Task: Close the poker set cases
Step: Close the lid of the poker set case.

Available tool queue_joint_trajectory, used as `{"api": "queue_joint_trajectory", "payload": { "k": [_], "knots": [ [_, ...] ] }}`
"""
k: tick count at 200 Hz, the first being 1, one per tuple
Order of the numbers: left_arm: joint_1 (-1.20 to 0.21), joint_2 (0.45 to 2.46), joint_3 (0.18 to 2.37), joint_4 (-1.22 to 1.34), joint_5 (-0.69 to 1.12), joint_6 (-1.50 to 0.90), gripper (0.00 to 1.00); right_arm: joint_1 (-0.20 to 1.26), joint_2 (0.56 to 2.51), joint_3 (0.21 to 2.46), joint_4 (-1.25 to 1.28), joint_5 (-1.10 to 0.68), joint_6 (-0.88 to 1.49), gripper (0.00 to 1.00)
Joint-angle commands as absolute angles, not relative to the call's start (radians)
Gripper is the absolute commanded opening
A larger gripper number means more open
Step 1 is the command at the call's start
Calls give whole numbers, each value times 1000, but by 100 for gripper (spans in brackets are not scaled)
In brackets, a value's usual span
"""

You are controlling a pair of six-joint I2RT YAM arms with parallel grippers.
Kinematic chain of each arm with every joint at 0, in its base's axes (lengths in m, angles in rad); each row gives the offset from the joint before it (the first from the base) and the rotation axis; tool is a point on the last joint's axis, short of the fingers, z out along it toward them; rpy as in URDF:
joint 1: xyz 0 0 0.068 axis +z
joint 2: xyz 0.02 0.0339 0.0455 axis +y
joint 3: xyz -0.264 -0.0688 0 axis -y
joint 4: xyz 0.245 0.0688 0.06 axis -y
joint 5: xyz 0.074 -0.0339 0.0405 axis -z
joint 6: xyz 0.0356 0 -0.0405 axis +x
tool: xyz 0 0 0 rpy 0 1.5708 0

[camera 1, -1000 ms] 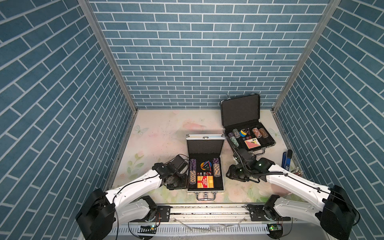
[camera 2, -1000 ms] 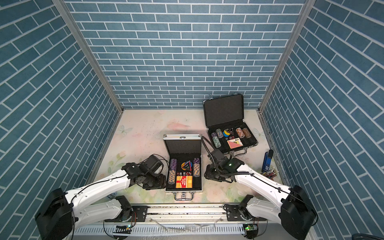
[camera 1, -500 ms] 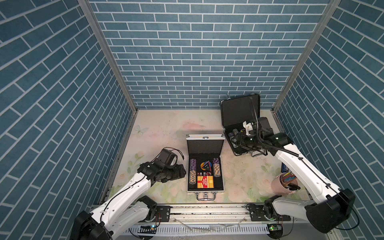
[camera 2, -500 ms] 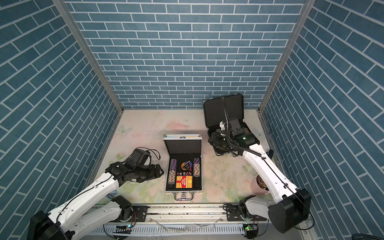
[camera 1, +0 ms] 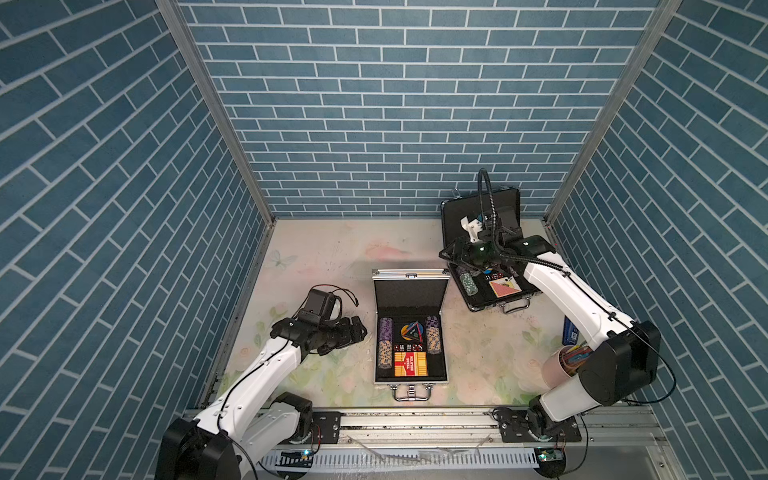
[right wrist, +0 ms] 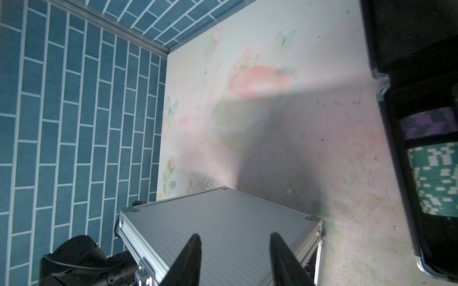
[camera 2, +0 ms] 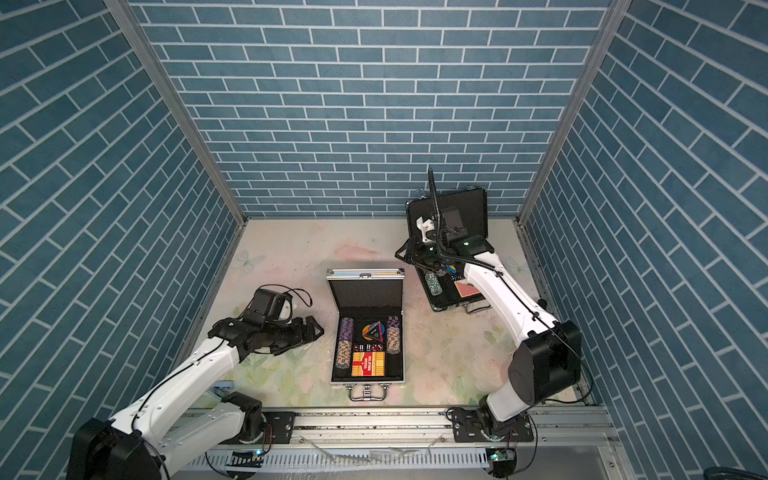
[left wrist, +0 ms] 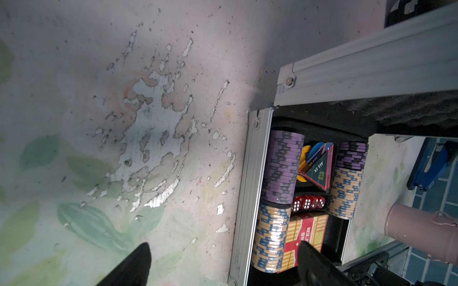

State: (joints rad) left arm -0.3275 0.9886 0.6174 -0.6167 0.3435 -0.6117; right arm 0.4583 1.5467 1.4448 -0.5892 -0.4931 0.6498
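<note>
Both my claws stand apart and empty. My left claw [camera 1: 360, 331] hangs just left of the silver case [camera 1: 410, 291]. My right claw [right wrist: 235, 237] is behind and right of it, at the left edge of the black case [camera 1: 453, 220]. That larger black case sits behind-right of the silver case, and both lids are up. A pink cup [camera 1: 555, 370] stands well right of the silver case.

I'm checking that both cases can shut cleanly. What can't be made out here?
- Black case tray: right arm covers most of it in both top views; the right wrist view's edge crops it.
- Pink cup contents: partly behind that arm in a top view.
- Blue item by the right wall: half hidden by the arm, unidentifiable.
</note>
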Motion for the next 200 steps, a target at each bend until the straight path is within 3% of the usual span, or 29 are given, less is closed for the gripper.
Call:
{"api": "queue_joint_trajectory", "payload": {
  "k": [1,134,200],
  "knots": [
    [-300,989,601,-606,364,-579,94,467,1523,1422,-577,-570,655,43],
    [-250,974,604,-636,324,-561,97,522,1226,1079,-640,-583,738,38],
    [-276,953,577,-624,373,-553,100,562,1233,895,-510,-508,775,42]
  ]
}}
